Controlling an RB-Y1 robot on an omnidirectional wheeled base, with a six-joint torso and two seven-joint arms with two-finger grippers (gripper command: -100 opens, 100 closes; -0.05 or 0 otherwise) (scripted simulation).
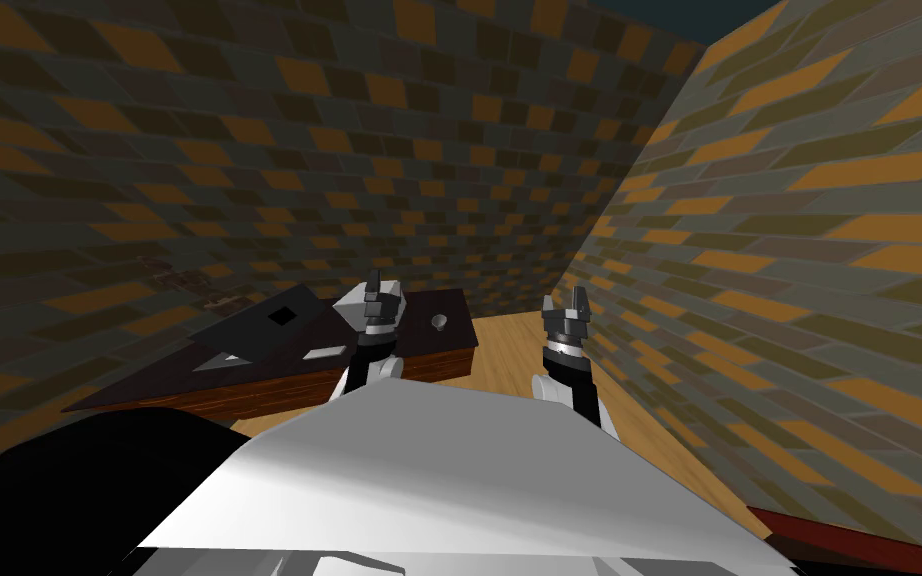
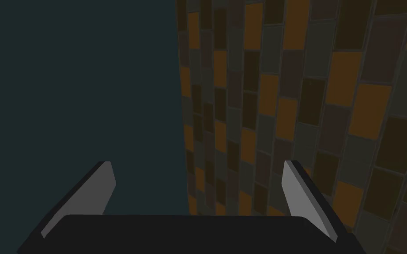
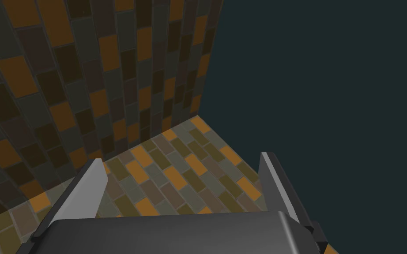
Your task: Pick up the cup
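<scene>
Bare tabletop (image 1: 454, 338) around cup (image 1: 439, 321), tiled wall (image 1: 449, 200) close behind

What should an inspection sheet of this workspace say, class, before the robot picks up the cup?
Surface: dark-topped table, brown edge.
Job's things: small grey cup on the table's right end, untouched.
Clutter: dark flat slab with a square hole; pale flat patch near it.
Grippers: left gripper open, raised by the table; right gripper open, raised to the table's right; both empty.
Cables: nothing seen.
Surroundings: tiled walls, orange and dark; wooden floor.
</scene>
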